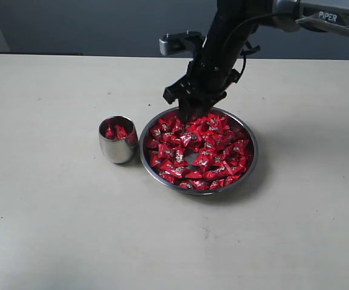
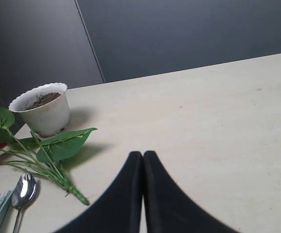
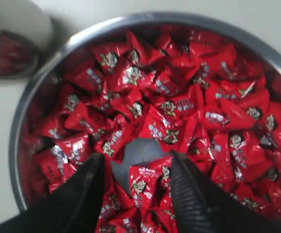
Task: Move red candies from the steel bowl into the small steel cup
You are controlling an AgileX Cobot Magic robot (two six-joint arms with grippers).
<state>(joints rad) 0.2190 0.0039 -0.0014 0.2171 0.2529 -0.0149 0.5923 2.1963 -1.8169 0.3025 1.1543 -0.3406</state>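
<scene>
Red candies (image 1: 198, 151) in shiny wrappers w/ tiny pale print fill most of the steel bowl (image 1: 254, 158), heaped loosely, w/ one small bare patch of bowl floor showing near the middle. The bowl sits on a pale table (image 1: 54, 229), roughly centre of the ext. view. Just beside it on the left stands the small steel cup (image 1: 118, 151), upright, very close to the bowl's rim; can't tell if they touch. A few red candies already lie inside the cup. The right gripper (image 1: 192, 112), black, on an arm reaching down from the upper right, is at the bowl's far edge w/ its tips above the candies. In the right wrist view the right gripper (image 3: 136, 167) has its jaws apart, one finger each side of the bare patch, w/ a candy lying below them; it doesn't look squeezed. The bowl (image 3: 43, 77) fills that view and the cup (image 3: 19, 29) shows in one corner. The left gripper (image 2: 143, 162) shows only in its own wrist view, jaws pressed together, holding nothing, over bare table. Near it are a white pot (image 2: 43, 114) w/ soil, a green leafy stem (image 2: 62, 145) lying flat, and a metal spoon (image 2: 24, 191).
</scene>
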